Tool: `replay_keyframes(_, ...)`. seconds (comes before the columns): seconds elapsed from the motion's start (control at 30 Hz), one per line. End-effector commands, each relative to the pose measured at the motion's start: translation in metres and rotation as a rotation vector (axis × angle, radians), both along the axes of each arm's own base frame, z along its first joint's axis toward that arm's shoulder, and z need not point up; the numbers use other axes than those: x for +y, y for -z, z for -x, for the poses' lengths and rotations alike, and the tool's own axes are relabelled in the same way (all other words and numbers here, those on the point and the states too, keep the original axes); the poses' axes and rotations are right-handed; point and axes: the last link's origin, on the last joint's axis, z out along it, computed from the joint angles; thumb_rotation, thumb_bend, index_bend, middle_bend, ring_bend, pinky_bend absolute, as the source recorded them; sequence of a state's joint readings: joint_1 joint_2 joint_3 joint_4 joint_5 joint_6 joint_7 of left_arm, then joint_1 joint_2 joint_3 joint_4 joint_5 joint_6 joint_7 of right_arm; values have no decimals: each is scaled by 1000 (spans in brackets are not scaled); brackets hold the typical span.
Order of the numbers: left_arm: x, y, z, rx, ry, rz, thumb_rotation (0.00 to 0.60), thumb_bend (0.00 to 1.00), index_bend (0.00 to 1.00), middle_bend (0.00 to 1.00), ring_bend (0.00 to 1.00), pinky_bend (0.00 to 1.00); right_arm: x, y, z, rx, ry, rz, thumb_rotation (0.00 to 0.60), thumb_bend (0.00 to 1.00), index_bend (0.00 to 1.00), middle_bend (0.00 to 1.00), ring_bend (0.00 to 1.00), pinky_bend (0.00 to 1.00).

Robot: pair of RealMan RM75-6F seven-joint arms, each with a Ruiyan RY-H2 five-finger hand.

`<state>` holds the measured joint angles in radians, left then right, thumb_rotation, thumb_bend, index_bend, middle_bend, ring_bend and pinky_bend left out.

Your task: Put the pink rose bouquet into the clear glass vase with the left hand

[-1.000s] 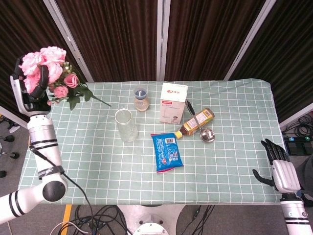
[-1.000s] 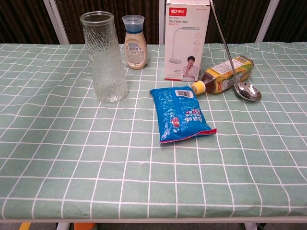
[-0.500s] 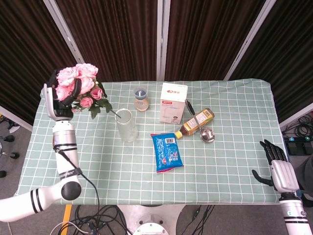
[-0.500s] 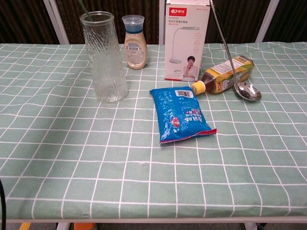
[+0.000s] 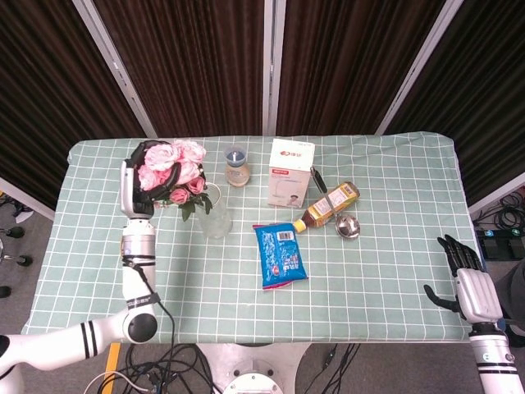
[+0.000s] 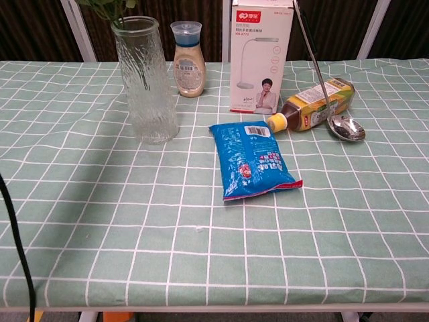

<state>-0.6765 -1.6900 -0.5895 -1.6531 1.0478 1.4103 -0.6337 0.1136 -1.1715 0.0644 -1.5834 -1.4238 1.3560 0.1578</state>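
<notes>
2 hands show in the head view. The left hand (image 5: 150,176) is held about level, pointing to the back, above the table's far left part, its dark fingers wrapped around the pink rose bouquet (image 5: 174,168). The soft, rounded blooms lean toward the vase (image 5: 212,211), and the green leaves hang at its rim; in the chest view only leaves show above the glass. The vase is a tall clear cylinder with a rippled surface, standing upright on the green checked tablecloth (image 5: 377,246). Beside it lie a glossy blue packet (image 5: 280,254), a yellow-labelled bottle (image 5: 328,206) on its side and a metal ladle (image 5: 347,223); a white box (image 5: 291,171) and a small capped bottle (image 5: 236,166) stand behind. The right hand (image 5: 467,283) hangs off the near right edge, fingers apart, holding nothing.
</notes>
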Motion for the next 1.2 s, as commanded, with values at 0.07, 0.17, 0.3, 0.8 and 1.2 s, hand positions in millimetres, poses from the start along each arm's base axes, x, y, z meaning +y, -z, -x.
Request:
replay_keyframes(0.07,-2,9,-1,19,15,7,600,326,471,430,405,587,-1,0,1,6,4,-1,600,195,0,0,0,0)
replay_keyframes(0.17,-3,13,-2,54,57,-8,600,315,420,363,335,521,-1,1,2,3,13,-2,600,195,0,0,0,0)
replay_keyframes(0.3,-5,22,2,106,87,-1,600,256,332,249,185,327,-2,1,3,0,17,-2,600,194,0,0,0,0)
replay_keyframes(0.8,-12,9,23,146,99,-39,600,185,111,0,26,146,-2,-2,2,-9,8,8,600,194,0,0,0,0)
replay_keyframes(1.2,-30,-30,70,164,37,-91,600,181,93,0,6,130,-1,-3,0,-8,-4,19,600,194,0,0,0,0)
